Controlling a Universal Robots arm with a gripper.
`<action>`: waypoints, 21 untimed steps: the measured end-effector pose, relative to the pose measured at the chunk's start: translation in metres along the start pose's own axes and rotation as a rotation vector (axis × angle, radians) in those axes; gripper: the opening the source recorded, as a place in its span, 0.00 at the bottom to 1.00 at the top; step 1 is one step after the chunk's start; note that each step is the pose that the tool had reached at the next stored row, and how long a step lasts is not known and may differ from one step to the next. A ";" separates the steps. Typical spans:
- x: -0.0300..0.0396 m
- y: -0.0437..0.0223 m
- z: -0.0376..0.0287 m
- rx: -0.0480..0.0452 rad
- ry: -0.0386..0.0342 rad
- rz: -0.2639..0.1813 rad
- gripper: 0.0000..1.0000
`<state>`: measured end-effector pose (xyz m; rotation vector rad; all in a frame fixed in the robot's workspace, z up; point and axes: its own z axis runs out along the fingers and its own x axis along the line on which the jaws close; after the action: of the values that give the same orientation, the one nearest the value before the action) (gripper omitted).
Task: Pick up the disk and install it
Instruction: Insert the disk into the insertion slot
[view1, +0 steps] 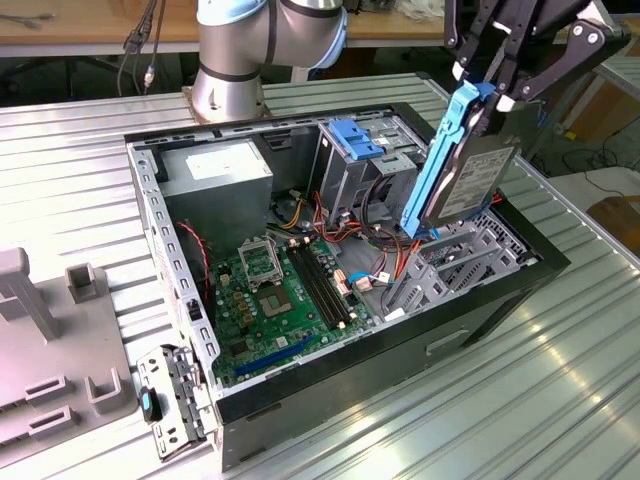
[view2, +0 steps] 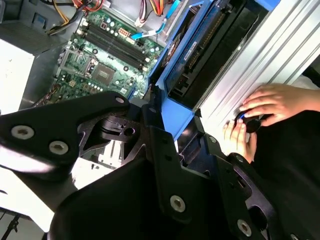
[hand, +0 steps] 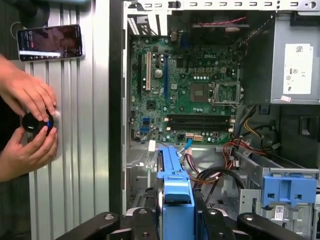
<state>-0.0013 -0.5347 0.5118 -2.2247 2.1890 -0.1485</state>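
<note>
Aloft, disk (view1: 470, 180) betw. fingers (view1: 560, 68)

robot lab/workshop: opened pc case (view1: 350, 385) on ribbed alu table (view1: 560, 400) by robot arm base (view1: 228, 85), cables (view1: 140, 40) behind.

The gripper (view1: 487, 98) runs off the exterior view's top edge on my feed, and it covers the top end of the disk (view1: 462, 180). I can't tell if the disk's lower end touches the cage (view1: 452, 260) or just hangs over it. In the first wrist view a person's hands (hand: 25, 90) wrap some small dark thing (hand: 34, 124), no clue what. The phone (hand: 50, 41) screen is a blur.
</note>
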 end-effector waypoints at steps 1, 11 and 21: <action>0.0015 -0.0027 0.0007 0.0000 -0.0018 0.000 0.37; 0.0076 -0.0074 0.0021 0.0009 -0.0671 0.005 0.37; 0.0116 -0.0074 0.0024 0.0009 -0.0671 0.005 0.37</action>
<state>0.0064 -0.5463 0.5107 -2.1898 2.1601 -0.0736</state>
